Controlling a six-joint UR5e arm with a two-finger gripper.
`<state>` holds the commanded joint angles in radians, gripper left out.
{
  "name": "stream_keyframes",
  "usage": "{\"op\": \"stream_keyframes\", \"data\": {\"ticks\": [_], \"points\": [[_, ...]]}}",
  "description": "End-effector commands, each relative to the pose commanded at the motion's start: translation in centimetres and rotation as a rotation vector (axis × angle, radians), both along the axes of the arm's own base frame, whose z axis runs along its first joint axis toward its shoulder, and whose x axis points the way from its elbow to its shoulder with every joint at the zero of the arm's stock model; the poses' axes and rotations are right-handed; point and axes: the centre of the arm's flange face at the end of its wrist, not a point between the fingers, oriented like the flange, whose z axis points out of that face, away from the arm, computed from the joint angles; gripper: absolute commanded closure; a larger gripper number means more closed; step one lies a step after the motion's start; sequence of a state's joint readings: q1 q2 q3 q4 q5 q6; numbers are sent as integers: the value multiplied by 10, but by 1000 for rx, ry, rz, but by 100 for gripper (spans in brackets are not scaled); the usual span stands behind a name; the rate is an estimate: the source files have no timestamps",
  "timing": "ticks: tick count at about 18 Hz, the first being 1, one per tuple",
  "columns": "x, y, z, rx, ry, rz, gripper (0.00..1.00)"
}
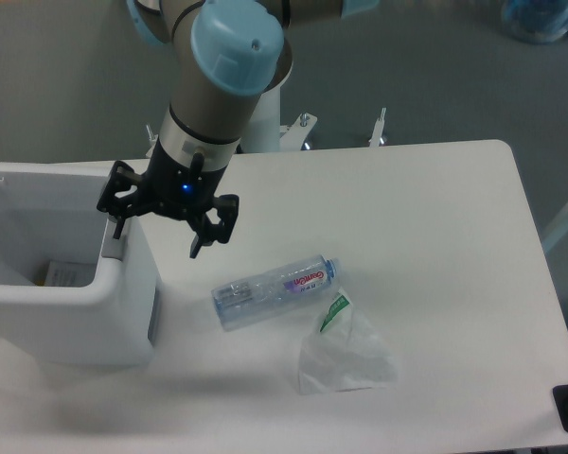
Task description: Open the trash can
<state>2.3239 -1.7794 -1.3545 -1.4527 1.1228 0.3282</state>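
Observation:
The white trash can [85, 317] stands at the left of the table with its lid swung out of sight, so I look down into its hollow inside, where a small label lies at the bottom. Its grey push tab [115, 248] sits on the right rim. My gripper [159, 236] hangs open over that rim, one black finger just above the tab and the other out past the bin's right side, over the table. Nothing is held between the fingers.
A clear plastic bottle [275, 289] with a blue cap lies on its side in the middle of the table. A clear plastic bag [346, 355] with a green tag lies just in front of it. The arm's base stands behind the table's far edge.

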Motion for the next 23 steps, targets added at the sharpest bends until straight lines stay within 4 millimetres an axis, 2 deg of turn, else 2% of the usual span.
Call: {"op": "stream_keyframes", "data": {"ticks": [4,7,9,12,13,14,16,20,23], "points": [[-22,-9,-1,11,23,27,0],[-36,-9,-12,-4,48,37,0],[-58,-12,-32,-47,55,63,0],[-78,-10,-60,-123,97,79,0],[-93,-17,-68,-150,113,101,0],[-110,-29,-67,-163,137,131,0],[-117,-28,-63,-143,163,140,0],[-136,-30,-88,-171,187,91,0],[-162,-54,-96,-226,232,70,0]]}}
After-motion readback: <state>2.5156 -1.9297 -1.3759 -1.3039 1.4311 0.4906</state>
